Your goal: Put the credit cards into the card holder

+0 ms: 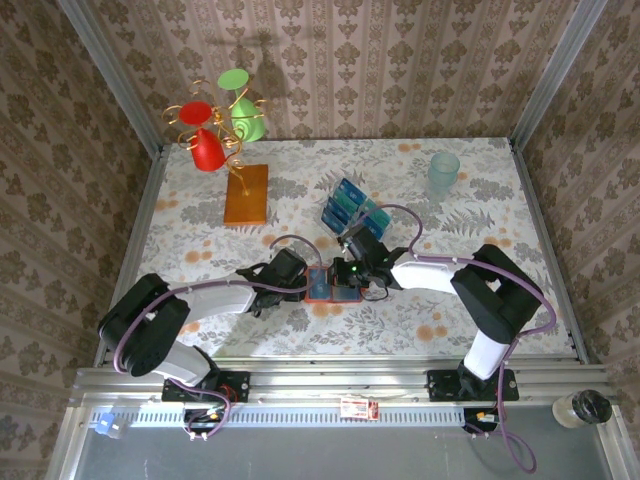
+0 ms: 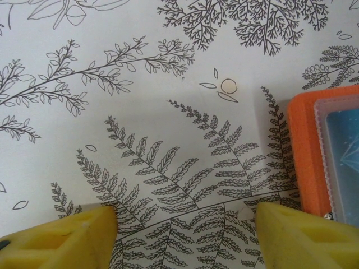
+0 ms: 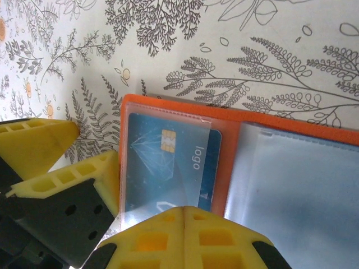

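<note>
At near centre of the surface [image 1: 400, 325], card holder [image 1: 318, 288] lying open, one blue card [image 3: 168, 162] sleeved. Just beyond, spare credit cards [image 1: 348, 205]: thin, stiff, slick. Calls for an edge pinch. Beside the holder, left gripper [image 2: 185, 224] gaping, empty; right gripper [image 3: 120, 218] over the card, grip unreadable.

Bright, even light. The wire stand of red and green cups [image 1: 222, 125] throws a faint shadow on the wall [image 1: 400, 60] behind. Wrist close-ups look soft.

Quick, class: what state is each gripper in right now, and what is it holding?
Left gripper: open, holding nothing, beside the card holder.
Right gripper: shut, fingertips together at the credit card edge; whether it pinches it cannot be told.
</note>
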`<move>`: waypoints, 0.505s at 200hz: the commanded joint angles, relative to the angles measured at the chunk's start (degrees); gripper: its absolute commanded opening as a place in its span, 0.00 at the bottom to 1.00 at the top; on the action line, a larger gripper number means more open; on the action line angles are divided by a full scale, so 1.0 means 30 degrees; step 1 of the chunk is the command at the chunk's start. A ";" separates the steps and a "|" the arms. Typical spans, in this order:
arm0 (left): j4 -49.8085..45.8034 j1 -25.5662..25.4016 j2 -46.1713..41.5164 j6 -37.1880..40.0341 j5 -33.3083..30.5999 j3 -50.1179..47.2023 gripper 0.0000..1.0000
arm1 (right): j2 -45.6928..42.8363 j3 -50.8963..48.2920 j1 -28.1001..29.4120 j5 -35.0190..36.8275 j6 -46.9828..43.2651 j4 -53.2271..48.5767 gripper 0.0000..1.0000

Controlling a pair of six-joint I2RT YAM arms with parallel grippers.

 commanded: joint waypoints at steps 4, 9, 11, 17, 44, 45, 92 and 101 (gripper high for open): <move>0.0153 0.0152 0.0488 0.0102 0.0276 0.0223 0.68 | 0.0275 -0.0233 0.0174 0.0171 0.0068 -0.0150 0.02; 0.0153 0.0167 0.0473 0.0146 0.0265 0.0241 0.68 | 0.0354 -0.0239 0.0178 0.0179 0.0068 -0.0146 0.02; 0.0153 0.0169 0.0485 0.0154 0.0280 0.0241 0.68 | 0.0368 -0.0233 0.0193 0.0191 0.0068 -0.0150 0.02; 0.0167 0.0144 0.0482 0.0147 0.0263 0.0241 0.68 | 0.0458 -0.0234 0.0206 0.0223 0.0076 -0.0133 0.02; 0.0153 0.0143 0.0487 0.0176 0.0286 0.0241 0.68 | 0.0759 -0.0269 0.0229 0.0311 0.0067 -0.0102 0.02; 0.0153 0.0142 0.0473 0.0190 0.0285 0.0241 0.68 | 0.0761 -0.0264 0.0233 0.0326 0.0068 -0.0102 0.02; 0.0240 0.0142 0.0489 0.0205 0.0340 0.0240 0.68 | 0.1060 -0.0284 0.0382 0.0516 0.0039 -0.0161 0.02; 0.0269 0.0148 0.0519 0.0206 0.0361 0.0241 0.68 | 0.1142 -0.0247 0.0402 0.0491 0.0035 -0.0133 0.02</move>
